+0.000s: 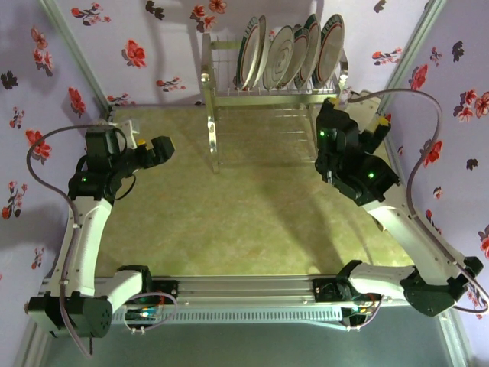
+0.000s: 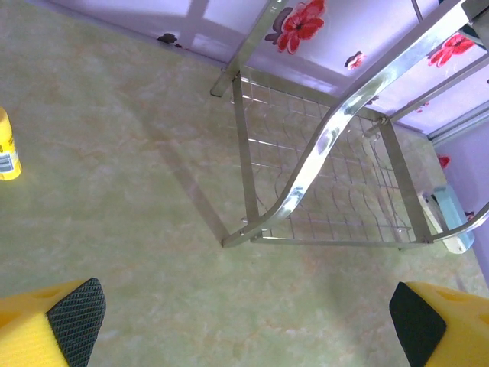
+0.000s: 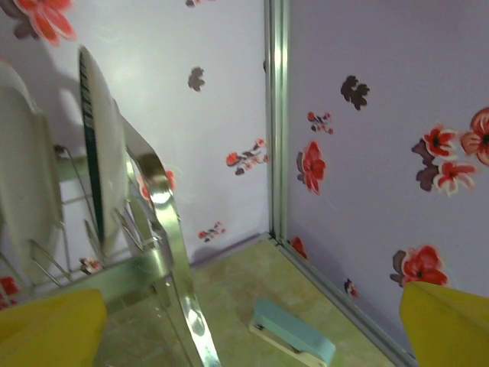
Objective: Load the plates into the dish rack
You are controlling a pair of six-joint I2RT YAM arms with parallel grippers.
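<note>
The dish rack (image 1: 271,95) stands at the back of the table, a tall shiny wire frame on legs. Several plates (image 1: 290,53) stand upright in its top slots, most with dark green-and-red rims. My right gripper (image 1: 357,107) hangs open just off the rack's right end, with nothing between its yellow fingers (image 3: 451,321). In the right wrist view, two racked plates (image 3: 103,176) show edge-on at the left, behind the rack's bright end bar (image 3: 164,229). My left gripper (image 1: 163,147) is open and empty, left of the rack; its wrist view looks at the rack's legs (image 2: 306,168).
A teal stapler (image 3: 294,332) lies on the table near the right wall, beside the rack's right end. A small yellow item (image 2: 6,153) sits at the left. Flowered walls close the back and both sides. Bare green tabletop (image 1: 252,206) stretches in front of the rack.
</note>
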